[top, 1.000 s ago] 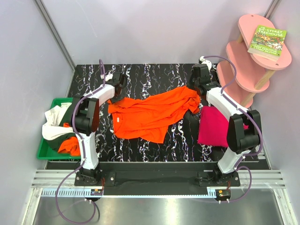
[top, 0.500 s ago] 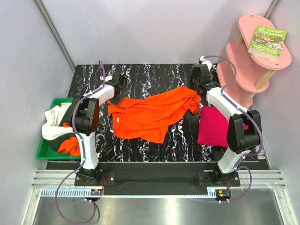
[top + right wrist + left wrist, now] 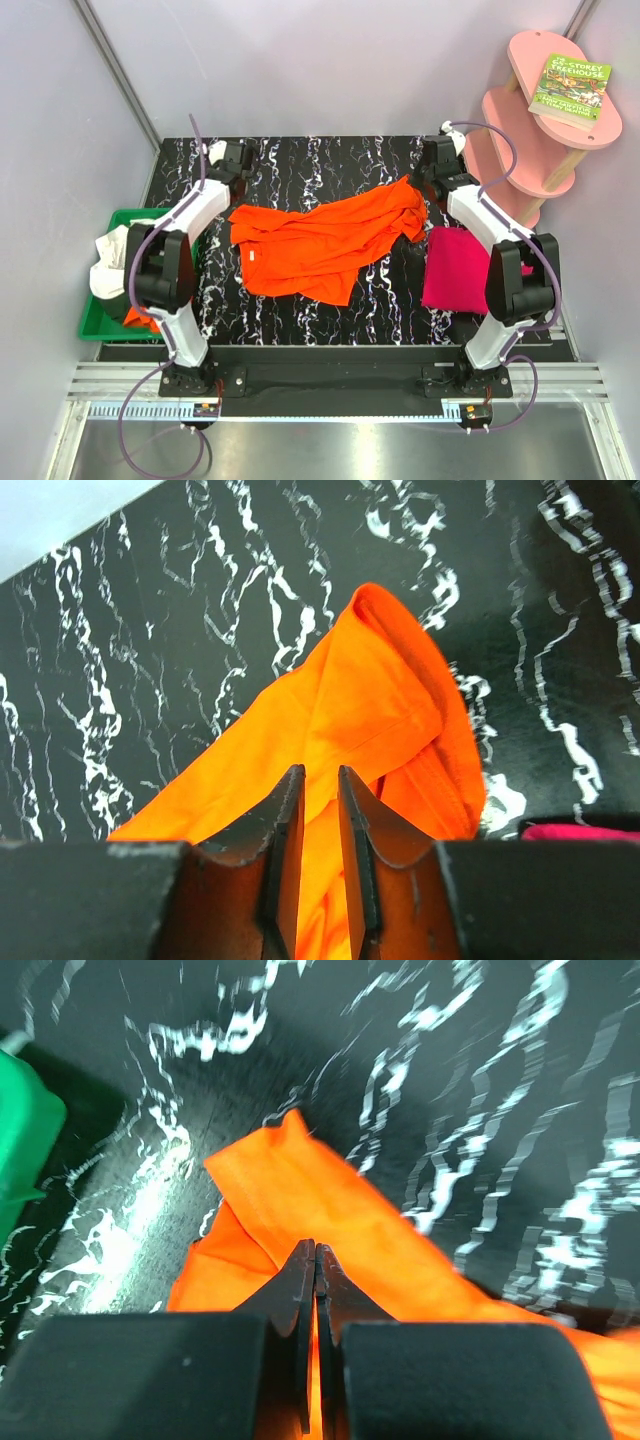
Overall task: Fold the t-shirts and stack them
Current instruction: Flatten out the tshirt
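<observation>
Both arms have drawn outward, left pincer [image 3: 315, 1260] shut and raised clear of the orange t-shirt [image 3: 325, 240], right pincer [image 3: 312, 785] narrowly parted above it

The book [image 3: 571, 90] reads "Storey Treehouse".

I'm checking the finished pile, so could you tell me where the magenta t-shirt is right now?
In the top view, the magenta t-shirt lies folded on the right side of the table, beside the right arm and just right of the spread orange t-shirt.
</observation>
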Robot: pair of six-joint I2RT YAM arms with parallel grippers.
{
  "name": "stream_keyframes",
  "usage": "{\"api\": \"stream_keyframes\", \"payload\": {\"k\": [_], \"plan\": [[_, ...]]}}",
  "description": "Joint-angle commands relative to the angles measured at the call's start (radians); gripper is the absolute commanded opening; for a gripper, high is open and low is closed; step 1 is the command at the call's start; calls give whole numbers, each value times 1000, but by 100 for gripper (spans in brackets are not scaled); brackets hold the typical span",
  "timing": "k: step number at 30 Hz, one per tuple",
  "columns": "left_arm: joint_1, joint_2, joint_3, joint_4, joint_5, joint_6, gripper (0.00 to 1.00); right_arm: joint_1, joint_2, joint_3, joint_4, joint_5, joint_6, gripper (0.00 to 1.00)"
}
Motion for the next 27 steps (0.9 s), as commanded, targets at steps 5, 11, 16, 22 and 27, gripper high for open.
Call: {"api": "stream_keyframes", "payload": {"k": [5,11,16,22,27], "plan": [[9,-6,45,-20,-47,18,29,5,5,6,12,-43,10,27],[46,116,97,-72,-90,-1,53,5,-24,-6,18,-37,-11,27],[67,170,136,-90,-69,-12,51,5,-31,-15,23,-35,-13,28],[69,190,127,-110,-72,-33,49,5,-18,-10,23,-37,-11,28],[78,222,124,-113,-49,-27,48,5,-9,-6,24,-43,-7,28]]}}
